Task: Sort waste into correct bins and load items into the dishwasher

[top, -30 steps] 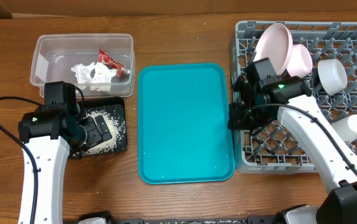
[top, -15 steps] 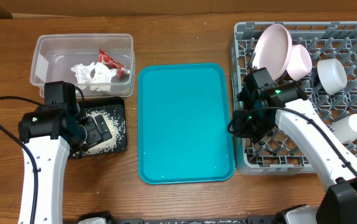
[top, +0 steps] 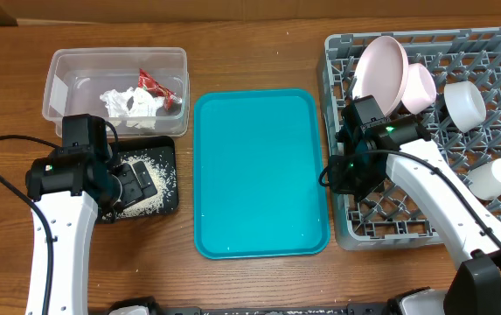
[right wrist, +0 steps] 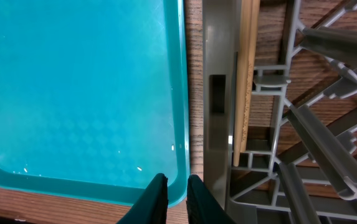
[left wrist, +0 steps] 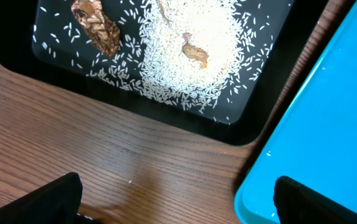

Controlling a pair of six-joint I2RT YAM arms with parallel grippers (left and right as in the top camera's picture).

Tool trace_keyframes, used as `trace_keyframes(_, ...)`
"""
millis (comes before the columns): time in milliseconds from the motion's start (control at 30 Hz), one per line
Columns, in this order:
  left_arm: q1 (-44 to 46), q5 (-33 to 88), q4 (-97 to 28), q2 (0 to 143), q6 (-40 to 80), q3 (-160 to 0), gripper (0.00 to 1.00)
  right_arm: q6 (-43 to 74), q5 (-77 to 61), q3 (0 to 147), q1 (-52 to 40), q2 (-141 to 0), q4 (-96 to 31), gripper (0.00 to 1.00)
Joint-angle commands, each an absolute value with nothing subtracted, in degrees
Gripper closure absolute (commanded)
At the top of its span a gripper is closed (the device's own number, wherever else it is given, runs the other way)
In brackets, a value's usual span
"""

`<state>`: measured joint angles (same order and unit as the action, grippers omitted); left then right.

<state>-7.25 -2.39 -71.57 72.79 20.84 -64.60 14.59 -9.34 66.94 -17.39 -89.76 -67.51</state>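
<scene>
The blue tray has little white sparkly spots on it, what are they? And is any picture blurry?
In the right wrist view the sparkles on the teal tray are glare from lights above, sitting near its lower edge; the right hand at the bottom looks soft and out of focus. In the left wrist view the rice is sharp, and the dark left hand tips are blurred.

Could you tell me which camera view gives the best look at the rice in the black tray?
The left wrist view: the rice lies in the upper middle of the frame, single grains and brown scraps distinct on the black tray. Overhead, the rice is a small speckled patch partly behind the left arm. The right wrist view shows none.
</scene>
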Motion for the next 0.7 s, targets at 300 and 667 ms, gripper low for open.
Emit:
trace_keyframes(300, -7.6, -1.4, -70.6, 73.1, 20.8, -65.1, 0.0, 14.4, -7.9, 71.9, -16.0, -89.6, -65.4, 0.82)
trace_keyframes(667, -7.4, 10.3, -63.1, 73.1, 12.3, -65.1, 0.0, 11.7, -10.0, 84.1, -8.7, -89.4, -66.5, 0.51)
